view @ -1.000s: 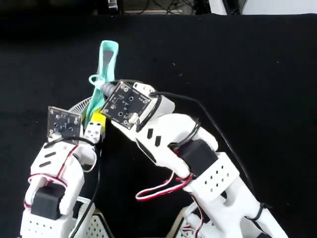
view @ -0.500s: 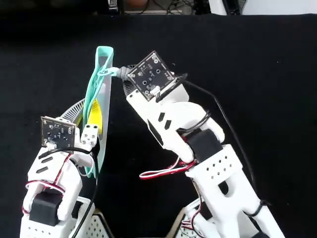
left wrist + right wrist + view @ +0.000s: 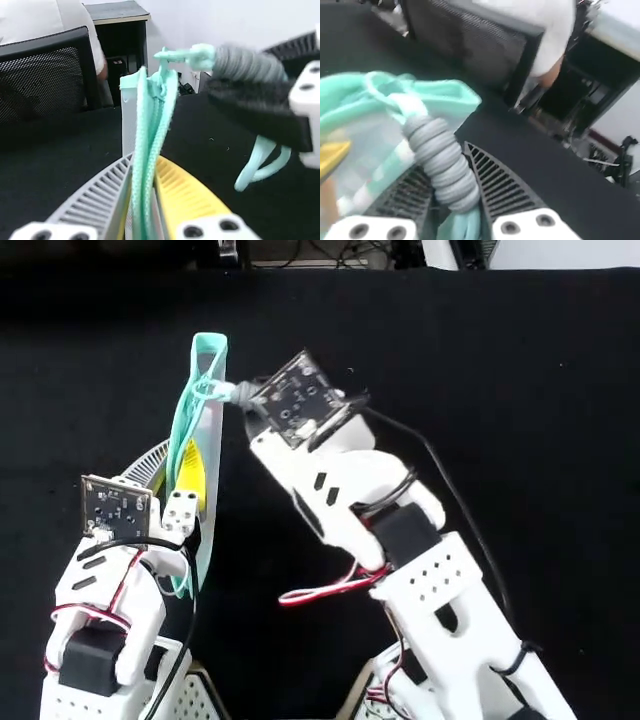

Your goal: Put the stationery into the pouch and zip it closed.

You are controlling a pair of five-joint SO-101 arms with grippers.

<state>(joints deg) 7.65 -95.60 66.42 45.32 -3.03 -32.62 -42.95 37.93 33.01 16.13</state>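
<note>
We see the mint-zippered pouch (image 3: 207, 430) stretched from 6 to 12 o'clock, left of centre. Our left gripper (image 3: 184, 454) clamps its middle. Our right gripper (image 3: 238, 393), angled toward 11 o'clock, pinches the zipper pull (image 3: 213, 388).

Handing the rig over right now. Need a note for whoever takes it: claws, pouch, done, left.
Left claw: shut on the pouch, gripping its near half and holding it on edge with the zip up.
Right claw: shut on the grey pull at the slider, by the pouch's far end.
Done: zip looks drawn almost to the far end.
Left: close any last gap, then release both claws. What is inside cannot be made out, so check it.
</note>
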